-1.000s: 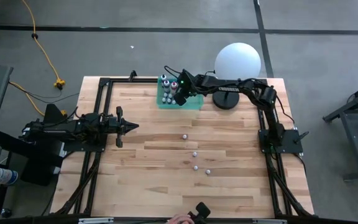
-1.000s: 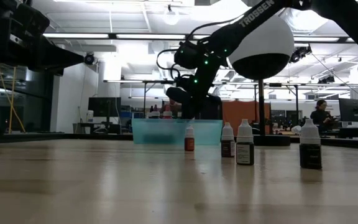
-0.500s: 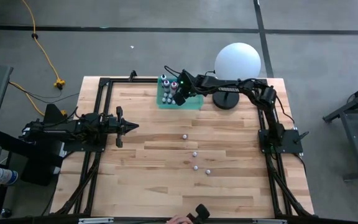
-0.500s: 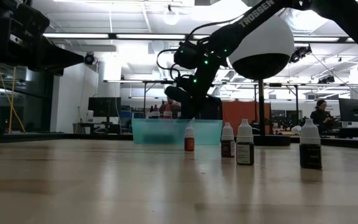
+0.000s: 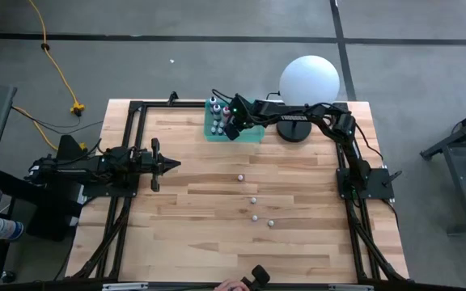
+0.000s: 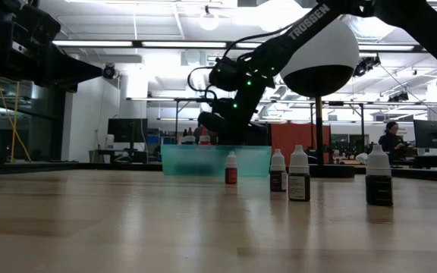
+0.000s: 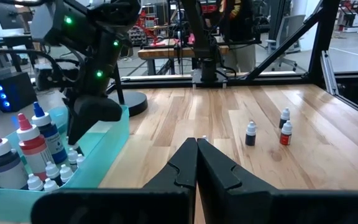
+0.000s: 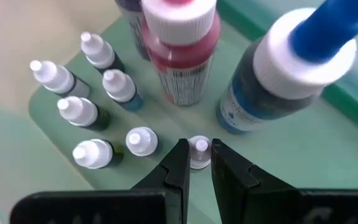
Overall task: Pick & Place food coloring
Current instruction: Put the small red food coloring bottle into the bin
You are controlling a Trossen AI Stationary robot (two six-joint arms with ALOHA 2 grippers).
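The food coloring is a set of tiny bottles. Several stand in the teal tray at the far edge; the right wrist view shows small white-capped ones beside larger pink and blue bottles. Several more stand upright on the bare wood mid-table. My right gripper reaches down into the tray, shut on one tiny bottle. My left gripper is shut and waits over the table's left side. My right gripper pinches the white cap of a tiny bottle between its two fingers, one finger on each side. It comes from above, pointing down. The bottle stands upright inside the tray among the others; the cap and fingers hide its base.
A big white globe lamp stands on a dark base right of the tray. A black frame runs along the table's edges. A person's hand with a dark object shows at the near edge.
My right gripper has moved a little toward the table's left and slightly down inside the tray, with the arm's elbow drawing in. The bottles on the table have kept still.
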